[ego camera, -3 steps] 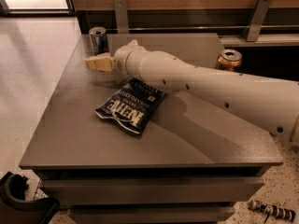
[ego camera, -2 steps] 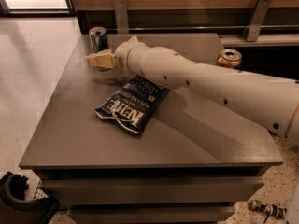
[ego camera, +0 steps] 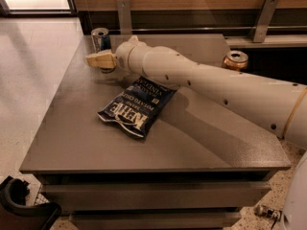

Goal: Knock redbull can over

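Observation:
The redbull can [ego camera: 100, 39], slim, blue and silver, stands upright at the far left of the grey table [ego camera: 86, 138]. My gripper [ego camera: 99, 60] is at the end of the white arm [ego camera: 201, 78], which reaches in from the right. Its tan fingers [ego camera: 101, 60] are wide apart and point left. The gripper is right in front of the can's lower half and hides it. I cannot tell whether it touches the can.
A dark blue Kettle chips bag [ego camera: 136, 105] lies flat mid-table, just under the arm. A wider gold can [ego camera: 235, 60] stands at the table's far right edge. A wooden wall with metal brackets [ego camera: 123, 13] runs behind the table.
My gripper has edged slightly toward the can. The can still stands upright in the same spot. The chips bag has not moved.

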`<state>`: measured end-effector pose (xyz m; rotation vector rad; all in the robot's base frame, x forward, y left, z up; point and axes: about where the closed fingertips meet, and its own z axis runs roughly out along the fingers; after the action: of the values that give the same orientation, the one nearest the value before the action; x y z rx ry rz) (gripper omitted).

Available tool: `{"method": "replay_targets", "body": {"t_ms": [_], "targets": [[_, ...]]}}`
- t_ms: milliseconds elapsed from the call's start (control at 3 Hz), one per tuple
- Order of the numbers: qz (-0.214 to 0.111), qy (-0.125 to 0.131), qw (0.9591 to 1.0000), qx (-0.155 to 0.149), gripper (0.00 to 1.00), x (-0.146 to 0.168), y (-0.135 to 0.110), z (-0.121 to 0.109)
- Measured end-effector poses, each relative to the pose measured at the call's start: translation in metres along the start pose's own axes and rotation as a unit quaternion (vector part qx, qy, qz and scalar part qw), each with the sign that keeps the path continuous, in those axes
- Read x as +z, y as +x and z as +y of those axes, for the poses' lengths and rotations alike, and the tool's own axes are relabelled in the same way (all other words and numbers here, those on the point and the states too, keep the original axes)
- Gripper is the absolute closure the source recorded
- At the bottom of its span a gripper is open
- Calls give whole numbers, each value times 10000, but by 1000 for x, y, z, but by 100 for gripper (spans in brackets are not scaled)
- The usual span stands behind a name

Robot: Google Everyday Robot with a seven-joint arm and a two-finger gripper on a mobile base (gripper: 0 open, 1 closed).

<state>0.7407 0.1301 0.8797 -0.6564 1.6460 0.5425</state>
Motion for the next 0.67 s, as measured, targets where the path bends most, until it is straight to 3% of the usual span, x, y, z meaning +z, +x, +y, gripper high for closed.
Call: {"method": "replay_targets", "body": {"t_ms": [333, 667], "targets": [[-113, -75, 9999, -12, 15, 10, -4, 1], [-116, -88, 9999, -9, 39, 11, -5, 3]]}}
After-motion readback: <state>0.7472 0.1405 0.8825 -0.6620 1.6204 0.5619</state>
